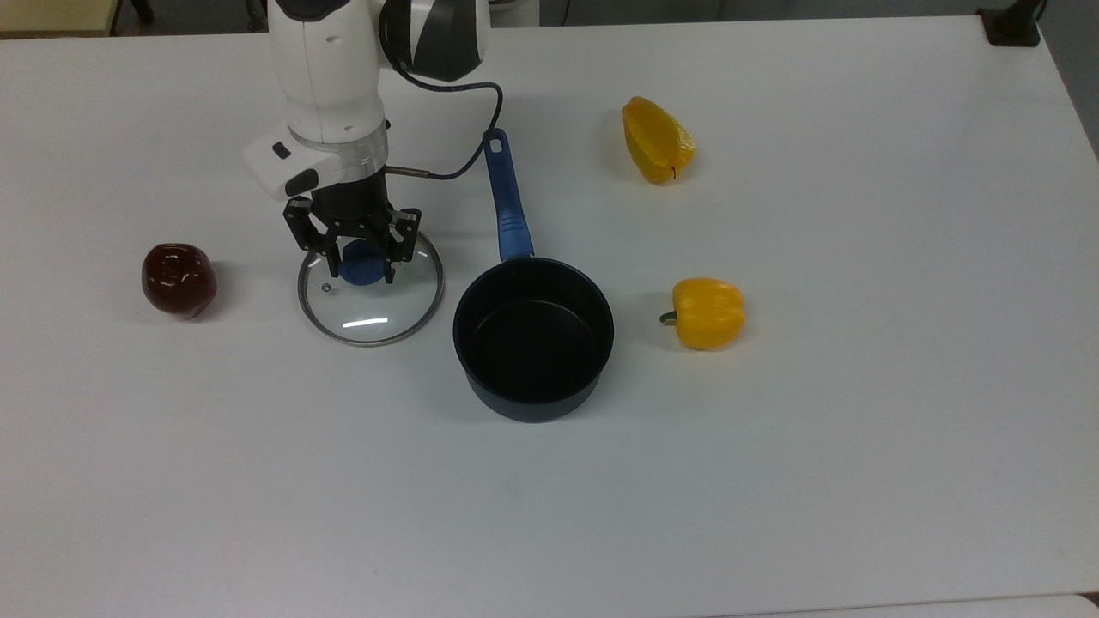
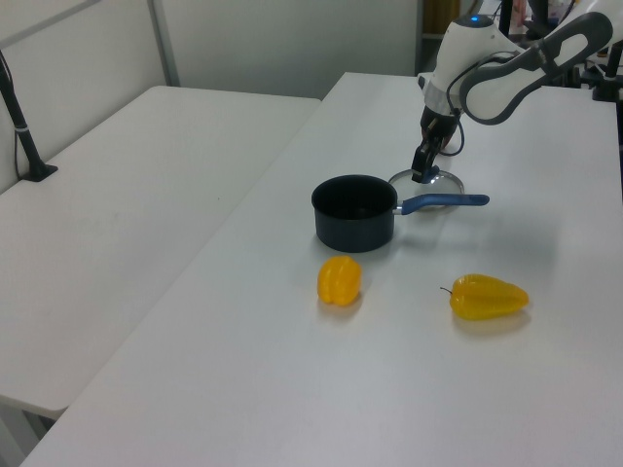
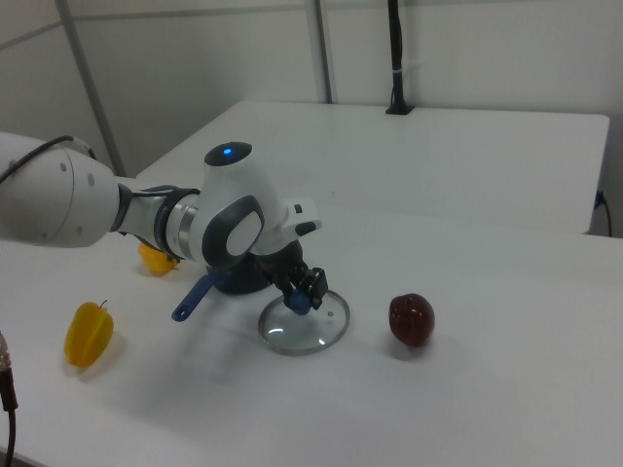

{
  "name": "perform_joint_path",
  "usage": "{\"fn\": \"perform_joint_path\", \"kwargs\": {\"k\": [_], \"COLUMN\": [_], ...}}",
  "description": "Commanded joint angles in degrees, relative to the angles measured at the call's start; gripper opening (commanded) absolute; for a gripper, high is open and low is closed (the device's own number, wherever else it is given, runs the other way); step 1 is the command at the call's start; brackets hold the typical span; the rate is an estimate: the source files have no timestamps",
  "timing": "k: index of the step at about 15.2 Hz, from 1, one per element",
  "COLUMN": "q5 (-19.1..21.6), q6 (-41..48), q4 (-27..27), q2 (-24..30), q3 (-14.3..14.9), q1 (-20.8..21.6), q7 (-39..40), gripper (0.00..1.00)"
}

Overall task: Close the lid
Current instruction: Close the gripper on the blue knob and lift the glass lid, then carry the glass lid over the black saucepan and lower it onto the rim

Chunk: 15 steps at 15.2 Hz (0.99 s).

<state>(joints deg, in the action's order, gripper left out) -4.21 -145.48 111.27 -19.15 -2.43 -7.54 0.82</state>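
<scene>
- Lid [image 1: 371, 296] flat on white table [image 1: 773, 472], just beside saucepan [image 1: 533, 339] at the top view's left, not on it
- Gripper [image 1: 357, 264] right over lid's blue knob [image 1: 358, 263], fingers [image 1: 324, 256] either side of knob; can't tell if squeezing it yet
- Dark red apple [image 1: 179, 279] farther from saucepan than lid, same side
- 2 yellow peppers: one [image 1: 706, 312] near saucepan at the top view's right, other [image 1: 657, 140] farther up, past blue handle [image 1: 505, 197]
</scene>
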Motion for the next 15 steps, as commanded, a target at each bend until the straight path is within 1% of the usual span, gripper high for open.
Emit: {"fn": "perform_joint_path", "kwargs": {"k": [1, 4, 5, 6, 10, 12, 14, 15], "q5": [-0.9, -0.9, -0.9, -0.9, -0.7, -0.4, -1.0, -1.0], "q6": [2.9, 4.2, 5.1, 6.7, 19.1, 23.7, 27.8, 29.8], "q4": [0.7, 0.6, 0.1, -1.0, -9.4, -14.6, -20.3, -22.7], "q2": [1.5, 2.0, 2.4, 2.9, 3.1, 2.5, 1.2, 0.7], "q3": [0.0, 0.0, 0.0, 0.0, 0.0, 0.0, -0.4, -0.4], "q1": [-0.1, -0.1, -0.2, -0.3, -0.5, 0.0, 1.2, 2.8], "q7": [0.1, 0.0, -0.1, -0.5, -1.7, -3.5, -6.7, -7.3], "gripper": [0.54, 0.54, 0.48, 0.47, 0.47, 0.47, 0.48, 0.48]}}
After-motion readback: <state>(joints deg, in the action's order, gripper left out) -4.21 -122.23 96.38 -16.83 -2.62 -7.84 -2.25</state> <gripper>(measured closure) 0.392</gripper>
